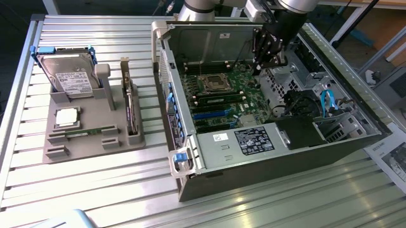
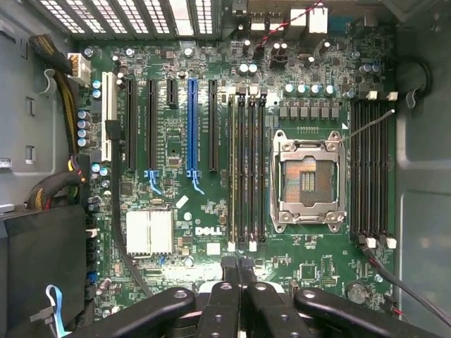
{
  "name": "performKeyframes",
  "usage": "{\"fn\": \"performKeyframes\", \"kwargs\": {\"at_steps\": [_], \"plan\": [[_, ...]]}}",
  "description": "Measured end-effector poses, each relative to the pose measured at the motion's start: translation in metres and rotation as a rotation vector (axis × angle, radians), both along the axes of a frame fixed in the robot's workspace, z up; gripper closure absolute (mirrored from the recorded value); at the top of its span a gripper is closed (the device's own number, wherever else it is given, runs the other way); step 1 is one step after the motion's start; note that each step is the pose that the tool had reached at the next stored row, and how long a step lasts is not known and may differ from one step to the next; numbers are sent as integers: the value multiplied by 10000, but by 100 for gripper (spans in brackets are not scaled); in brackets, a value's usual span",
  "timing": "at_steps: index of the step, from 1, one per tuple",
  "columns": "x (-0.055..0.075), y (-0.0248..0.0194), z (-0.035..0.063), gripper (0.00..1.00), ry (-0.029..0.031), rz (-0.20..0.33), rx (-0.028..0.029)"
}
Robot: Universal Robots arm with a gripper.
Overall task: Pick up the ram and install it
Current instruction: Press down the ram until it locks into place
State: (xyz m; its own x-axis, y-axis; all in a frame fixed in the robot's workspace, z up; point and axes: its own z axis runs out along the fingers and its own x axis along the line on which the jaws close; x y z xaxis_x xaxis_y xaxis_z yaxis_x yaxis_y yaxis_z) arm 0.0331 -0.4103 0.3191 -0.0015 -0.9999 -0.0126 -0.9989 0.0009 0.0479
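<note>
A ram (image 1: 85, 133), a thin green stick, lies in a groove of the grey holder (image 1: 95, 147) on the exterior view's left. A second green ram stick (image 1: 219, 99) seems to sit in a memory slot (image 2: 231, 172) of the motherboard (image 2: 176, 204) beside the empty processor socket (image 2: 308, 182). My gripper (image 1: 258, 70) hangs inside the open computer case (image 1: 254, 142), over the motherboard's far part. In the wrist view my gripper (image 2: 237, 265) is shut, fingertips pressed together with nothing between them.
The holder also carries a hard drive (image 1: 68, 76), a square silver processor chip (image 1: 66, 117) and an upright expansion card (image 1: 130, 109). Case walls, a black power-supply block (image 1: 298, 133) and cables (image 1: 326, 102) surround the motherboard. A slatted metal table (image 1: 95, 190) lies underneath.
</note>
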Motion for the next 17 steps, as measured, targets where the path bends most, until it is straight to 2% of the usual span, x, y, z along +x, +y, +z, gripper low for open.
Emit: {"fn": "performKeyframes", "kwargs": {"at_steps": [17], "plan": [[0,0,-274,90,-18,0,0]]}}
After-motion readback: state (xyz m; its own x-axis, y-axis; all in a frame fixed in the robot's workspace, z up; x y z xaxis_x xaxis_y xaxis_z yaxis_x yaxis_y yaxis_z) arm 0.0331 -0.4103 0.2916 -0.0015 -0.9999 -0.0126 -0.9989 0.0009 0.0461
